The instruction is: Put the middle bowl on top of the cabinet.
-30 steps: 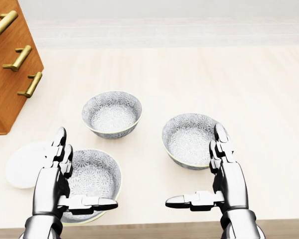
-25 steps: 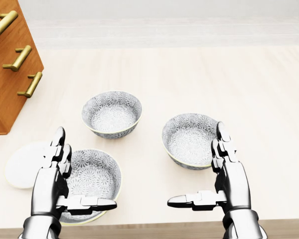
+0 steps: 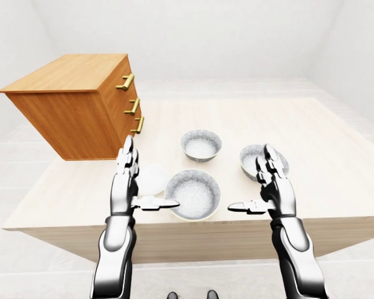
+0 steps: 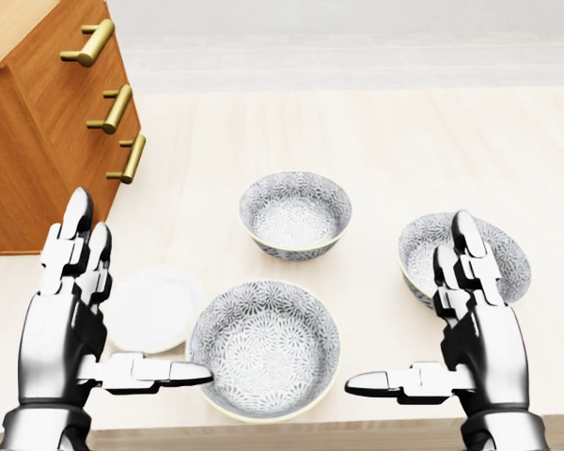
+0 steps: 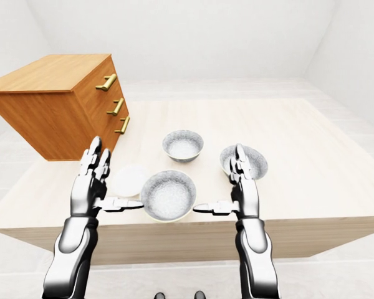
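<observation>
Nothing has been grasped, so the task looks to be at its opening step, the reach. The left robot hand [image 4: 61, 331] and the right robot hand [image 4: 481, 340] both hover over the near edge of the counter [image 4: 376, 132]. Each is spread wide and empty, with fingers straight up and the thumb pointing inward.

The large near bowl [image 4: 263, 349] sits between them. In the head view the left thumb crosses its left rim, but I cannot tell whether it touches.

Three patterned bowls stand upright on the counter. Counting from left to right, I take the middle bowl [image 4: 295, 214] to be the smaller one farther out, well apart from either robot hand. The right bowl [image 4: 496, 246] is partly hidden behind the right fingers. A white plate [image 4: 155, 308] lies just left of the near bowl.

The cabinet [image 3: 68, 71] stands at the far left of the counter, with its brass drawer handles [image 4: 113, 108] facing the bowls (its flat top sits well above the bowl rims).

The next move probably calls for one robot hand to reach out past the near bowl without nudging it, then close on the middle bowl's wall or rim. The bowl would then need lifting high enough to clear the cabinet's top edge before being carried left and set down there. The left robot hand seems the better placed for this, being on the cabinet's side.
</observation>
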{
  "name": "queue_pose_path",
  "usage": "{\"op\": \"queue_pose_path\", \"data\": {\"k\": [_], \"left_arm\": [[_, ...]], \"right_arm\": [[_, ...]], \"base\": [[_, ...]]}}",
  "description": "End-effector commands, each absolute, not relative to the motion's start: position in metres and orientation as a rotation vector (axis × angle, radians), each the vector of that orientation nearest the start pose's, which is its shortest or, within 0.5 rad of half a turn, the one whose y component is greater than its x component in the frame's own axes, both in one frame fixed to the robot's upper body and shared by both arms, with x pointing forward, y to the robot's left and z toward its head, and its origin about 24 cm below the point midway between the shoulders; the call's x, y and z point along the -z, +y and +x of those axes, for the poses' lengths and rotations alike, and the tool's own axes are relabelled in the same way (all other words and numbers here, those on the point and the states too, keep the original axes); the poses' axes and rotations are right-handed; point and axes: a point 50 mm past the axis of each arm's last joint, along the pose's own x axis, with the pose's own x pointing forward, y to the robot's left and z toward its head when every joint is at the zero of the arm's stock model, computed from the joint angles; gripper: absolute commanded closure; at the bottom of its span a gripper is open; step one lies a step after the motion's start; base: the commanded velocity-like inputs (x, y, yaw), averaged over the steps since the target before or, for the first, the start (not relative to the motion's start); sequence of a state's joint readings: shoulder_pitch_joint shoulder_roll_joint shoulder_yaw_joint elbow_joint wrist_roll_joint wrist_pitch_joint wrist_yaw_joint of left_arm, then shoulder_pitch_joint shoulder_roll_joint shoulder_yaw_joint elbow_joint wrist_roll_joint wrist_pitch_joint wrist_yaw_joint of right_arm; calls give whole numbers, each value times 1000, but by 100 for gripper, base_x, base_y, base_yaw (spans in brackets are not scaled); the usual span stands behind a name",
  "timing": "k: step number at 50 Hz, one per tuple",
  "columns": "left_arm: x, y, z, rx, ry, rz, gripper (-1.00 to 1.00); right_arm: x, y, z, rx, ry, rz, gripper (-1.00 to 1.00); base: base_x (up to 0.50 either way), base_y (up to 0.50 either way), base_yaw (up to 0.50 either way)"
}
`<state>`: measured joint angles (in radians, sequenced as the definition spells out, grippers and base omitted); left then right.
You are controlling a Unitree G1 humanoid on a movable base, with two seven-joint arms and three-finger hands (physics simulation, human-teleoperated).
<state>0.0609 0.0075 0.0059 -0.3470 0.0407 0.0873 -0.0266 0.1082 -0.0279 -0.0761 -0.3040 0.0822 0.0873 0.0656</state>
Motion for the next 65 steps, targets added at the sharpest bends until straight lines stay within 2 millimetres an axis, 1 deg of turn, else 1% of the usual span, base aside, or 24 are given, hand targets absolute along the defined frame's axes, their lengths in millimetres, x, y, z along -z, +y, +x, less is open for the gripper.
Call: {"op": "queue_pose_path", "data": {"k": [1, 2, 5, 9, 11, 14, 17, 19, 22, 24, 25, 27, 32, 35, 39, 41, 48, 52, 55, 60, 61, 65], "left_arm": [[-165, 148, 216, 15, -500, 49, -100], [-169, 147, 215, 20, -517, 60, -100], [-181, 147, 211, 28, -581, 60, -100], [-192, 147, 208, 33, -635, 70, -100], [-193, 146, 208, 37, -641, 49, -100], [-190, 141, 208, 51, -624, 45, -100], [-193, 139, 207, 61, -639, 52, -100], [-198, 139, 205, 61, -667, 50, -100], [-203, 138, 203, 60, -692, 49, -100], [-203, 137, 202, 45, -696, 50, -100], [-204, 138, 201, 46, -699, 15, -100], [-204, 136, 201, 52, -702, 38, -100], [-208, 136, 199, 52, -723, 34, -100], [-209, 136, 197, 52, -729, 33, -100], [-214, 136, 193, 51, -758, 31, -100], [-215, 136, 192, 53, -765, 32, -100], [-208, 136, 195, 61, -726, 29, -100], [-211, 134, 195, 76, -742, 31, -100], [-208, 133, 198, 81, -725, 30, -100], [-210, 132, 195, 83, -738, 27, -100], [-210, 132, 194, 85, -734, 27, -100], [-209, 132, 193, 86, -733, 24, -100]], "right_arm": [[-127, -180, 198, 3, -313, -7, -100], [-128, -179, 196, -5, -317, -10, -100], [-149, -181, 187, -9, -412, -36, -100], [-170, -184, 180, -12, -514, -64, -100], [-174, -179, 174, -38, -534, -61, -100], [-178, -178, 171, -44, -552, -61, -100], [-189, -178, 167, -46, -613, -77, -100], [-196, -178, 165, -39, -653, -76, -100], [-198, -177, 165, -45, -665, -82, -100], [-199, -173, 161, -57, -670, -80, -100], [-199, -169, 159, -73, -664, -85, -100], [-198, -168, 159, -81, -658, -87, -100], [-201, -167, 157, -93, -676, -83, -100], [-198, -165, 158, -103, -658, -85, -100], [-201, -164, 157, -105, -677, -83, -100], [-199, -164, 158, -108, -667, -85, -100], [-197, -164, 158, -108, -655, -86, -100], [-199, -165, 157, -107, -665, -85, -100], [-197, -166, 158, -102, -655, -85, -100], [-196, -166, 158, -96, -648, -97, -100], [-194, -166, 161, -91, -633, -105, -100], [-195, -163, 159, -102, -639, -105, -100]], "base": [[16, 50, 0], [15, 50, 0], [16, 50, 0], [22, 46, 0], [38, 35, 0], [46, 24, 0], [48, 4, 0], [48, 1, 0], [49, 0, 0], [50, 0, 0], [50, 9, 0], [50, 19, 0], [46, 33, 0], [41, 38, 0], [35, 40, 0], [33, 40, 0], [32, 41, 0], [32, 41, 0], [24, 17, 0], [18, 16, 0], [15, 43, 0], [15, 49, 0]]}}
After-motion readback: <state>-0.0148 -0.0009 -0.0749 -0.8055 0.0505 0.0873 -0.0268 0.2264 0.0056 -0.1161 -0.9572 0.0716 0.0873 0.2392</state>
